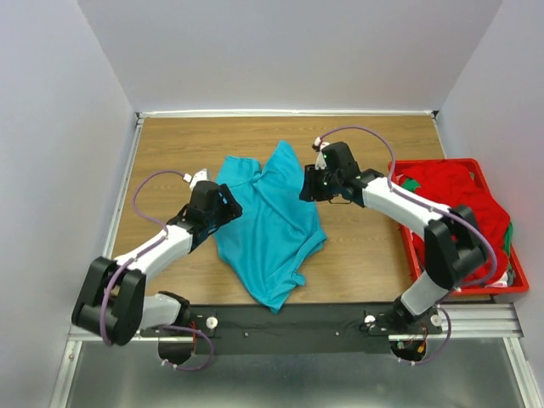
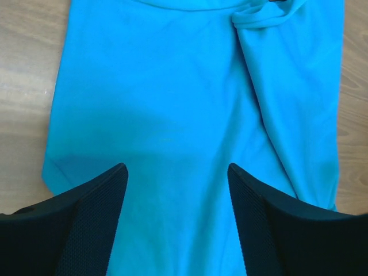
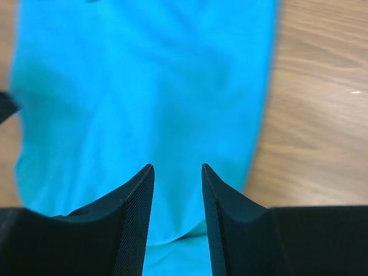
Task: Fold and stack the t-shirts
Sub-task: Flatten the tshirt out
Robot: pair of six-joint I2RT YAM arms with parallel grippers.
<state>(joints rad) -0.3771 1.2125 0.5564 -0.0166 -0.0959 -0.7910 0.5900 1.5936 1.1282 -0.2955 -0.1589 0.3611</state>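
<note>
Left gripper hangs with jaws spread wide and empty over the left part of the teal t-shirt, which lies rumpled and unfolded mid-surface; farther back, the right gripper hovers over the shirt's right side with a narrower gap, clamped on nothing. By my reading the shirt is being spread flat for its first fold, so each gripper should next pinch an edge; the other t-shirts lie heaped in the red crate
</note>
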